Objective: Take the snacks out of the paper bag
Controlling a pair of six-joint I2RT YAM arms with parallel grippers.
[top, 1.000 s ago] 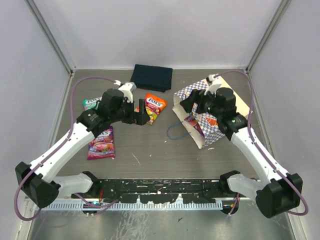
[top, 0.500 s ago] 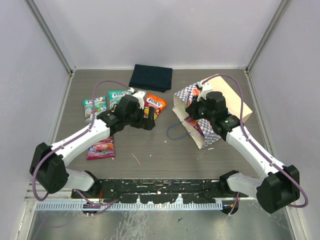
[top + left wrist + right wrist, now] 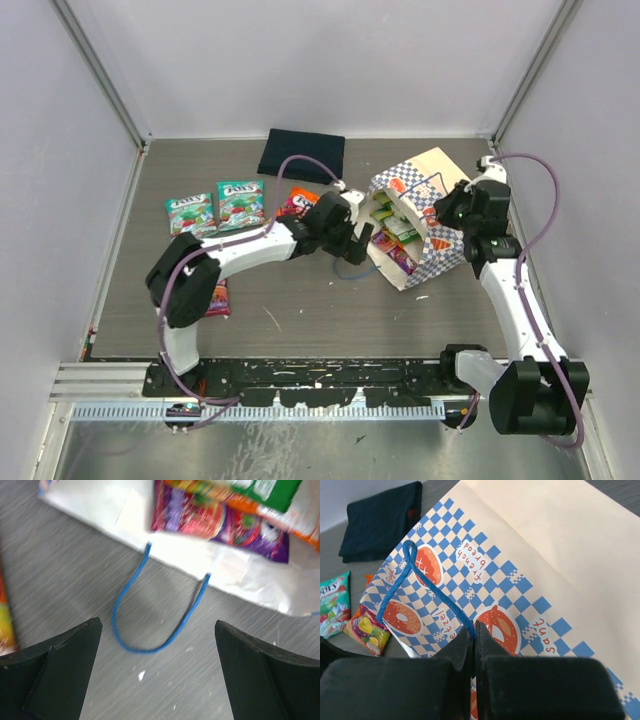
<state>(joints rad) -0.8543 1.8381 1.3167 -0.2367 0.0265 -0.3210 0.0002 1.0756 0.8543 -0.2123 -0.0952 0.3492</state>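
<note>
Pinching the cord handle [image 3: 410, 552], the right gripper [image 3: 474, 630] should steady the paper bag [image 3: 520, 580]; the left gripper [image 3: 156, 630], wide and empty, goes for the snacks [image 3: 200, 522], upper right.

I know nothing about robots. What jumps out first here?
A blue-checkered paper bag lies tipped on its side right of centre, colourful candy pouches showing in its mouth. The right gripper pinches its blue cord handle, while the left gripper gapes open at the mouth. Two teal pouches lie out at left.
</note>
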